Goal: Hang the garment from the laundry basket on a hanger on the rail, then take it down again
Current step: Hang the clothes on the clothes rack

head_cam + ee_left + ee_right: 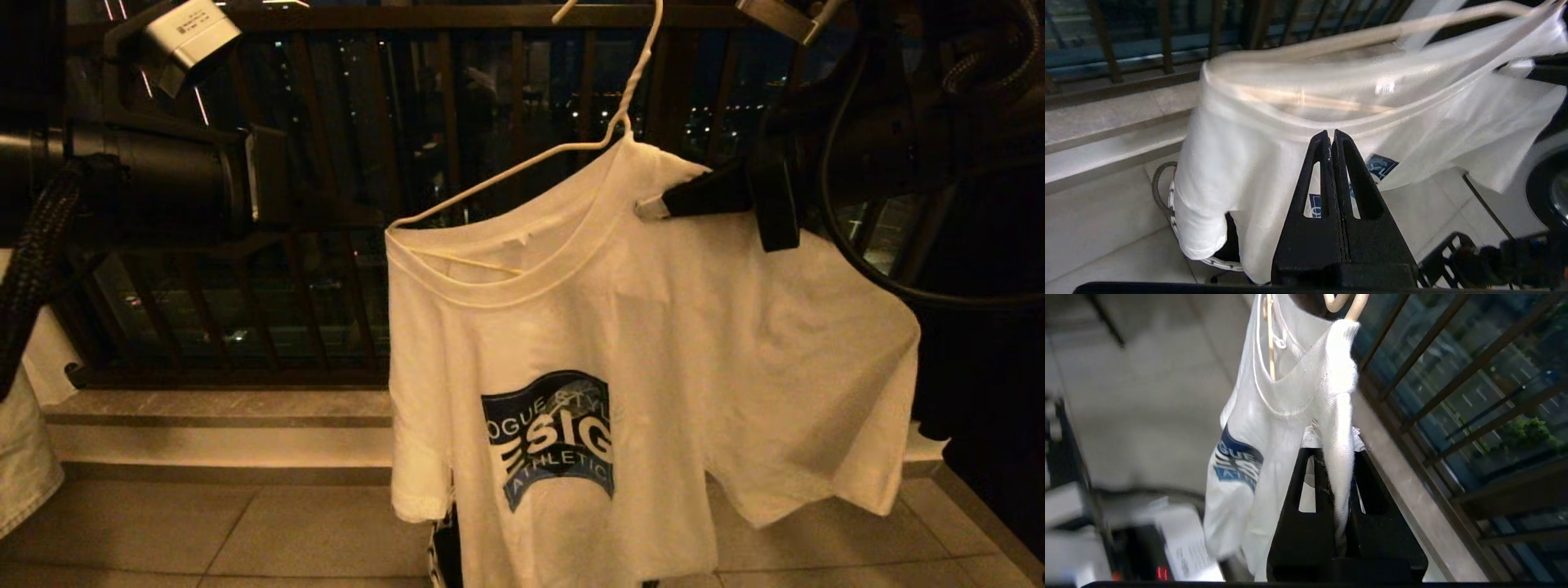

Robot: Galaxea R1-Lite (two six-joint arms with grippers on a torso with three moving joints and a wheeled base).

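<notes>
the garment [653,343] hangs crooked on the hanger [522,163], right gripper [653,208] closed on its shoulder, left gripper [1331,139] closed and empty near the collar, so better pull the bare side over slowly.

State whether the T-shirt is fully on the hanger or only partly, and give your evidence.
Partly on. One arm of the hanger runs bare outside the T-shirt down to the collar; the other shoulder is pinched in the right gripper.
</notes>
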